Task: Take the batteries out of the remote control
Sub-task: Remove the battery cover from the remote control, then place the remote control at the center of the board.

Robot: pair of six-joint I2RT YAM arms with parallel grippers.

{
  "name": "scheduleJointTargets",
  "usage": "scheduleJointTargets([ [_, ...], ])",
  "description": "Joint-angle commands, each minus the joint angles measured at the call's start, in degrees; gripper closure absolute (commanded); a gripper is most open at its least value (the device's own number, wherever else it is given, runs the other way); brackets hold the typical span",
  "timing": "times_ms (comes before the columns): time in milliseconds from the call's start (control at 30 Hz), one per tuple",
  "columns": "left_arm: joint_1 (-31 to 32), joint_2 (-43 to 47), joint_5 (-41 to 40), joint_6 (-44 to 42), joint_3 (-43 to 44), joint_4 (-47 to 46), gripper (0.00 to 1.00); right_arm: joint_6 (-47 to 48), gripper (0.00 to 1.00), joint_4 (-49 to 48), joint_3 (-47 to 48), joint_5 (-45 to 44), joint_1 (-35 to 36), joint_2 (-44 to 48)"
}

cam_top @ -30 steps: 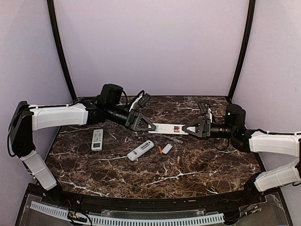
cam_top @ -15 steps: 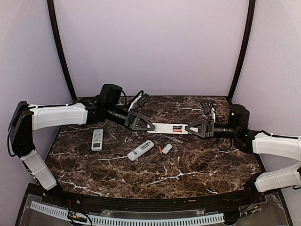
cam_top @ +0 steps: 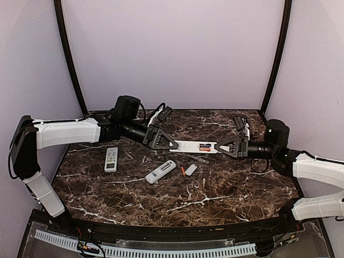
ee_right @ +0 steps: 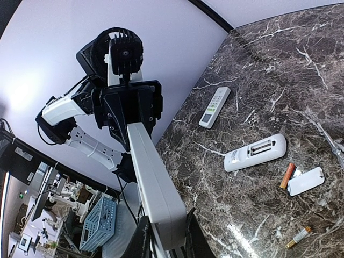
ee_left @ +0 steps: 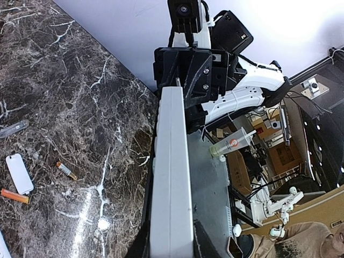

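A long white remote control [cam_top: 191, 145] hangs above the table, held at both ends. My left gripper [cam_top: 169, 143] is shut on its left end and my right gripper [cam_top: 220, 146] is shut on its right end. An orange-red battery [cam_top: 205, 146] shows in its open compartment, facing up. In the left wrist view the remote [ee_left: 172, 177] runs from my gripper [ee_left: 172, 239] to the right gripper. In the right wrist view the remote [ee_right: 153, 183] sits in my gripper [ee_right: 164, 239]. A loose orange battery [cam_top: 183, 171] lies on the table; it also shows in the right wrist view [ee_right: 288, 175].
A small white remote [cam_top: 111, 159] lies at the left. A white remote with an open compartment [cam_top: 160, 171] lies mid-table. A white cover plate [cam_top: 191, 170] sits beside the loose battery. Another small battery [ee_right: 298, 236] and a slim clear item [cam_top: 201, 159] lie nearby.
My right arm has drawn back to the right, and the held remote has shifted slightly right with it. The left arm has hardly moved. The left gripper stays shut on the remote, and the right one has closed on it.
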State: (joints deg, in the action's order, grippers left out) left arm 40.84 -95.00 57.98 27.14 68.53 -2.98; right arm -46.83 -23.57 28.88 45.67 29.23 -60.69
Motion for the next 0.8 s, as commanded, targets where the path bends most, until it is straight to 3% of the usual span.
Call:
scheduleJointTargets([
  [0, -0.7, 1.1, -2.2, 0.7, -0.6, -1.6, 1.00, -1.6, 1.00, 2.0, -1.8, -4.4, -1.2, 2.9],
  [433, -0.7, 0.6, -0.3, -0.2, -0.9, -1.9, 1.00, -1.9, 1.00, 3.1, -3.0, -7.0, -2.8, 2.4],
  [633, -0.4, 2.6, -6.7, -3.7, -4.9, 5.1, 1.00, 2.1, 1.00, 19.6, 0.7, -18.8, -4.8, 1.5],
  [767, 1.3, 4.5, -11.2, -4.4, -11.3, 7.1, 1.00, 3.8, 1.00, 22.3, 1.7, -21.7, -6.7, -2.0],
])
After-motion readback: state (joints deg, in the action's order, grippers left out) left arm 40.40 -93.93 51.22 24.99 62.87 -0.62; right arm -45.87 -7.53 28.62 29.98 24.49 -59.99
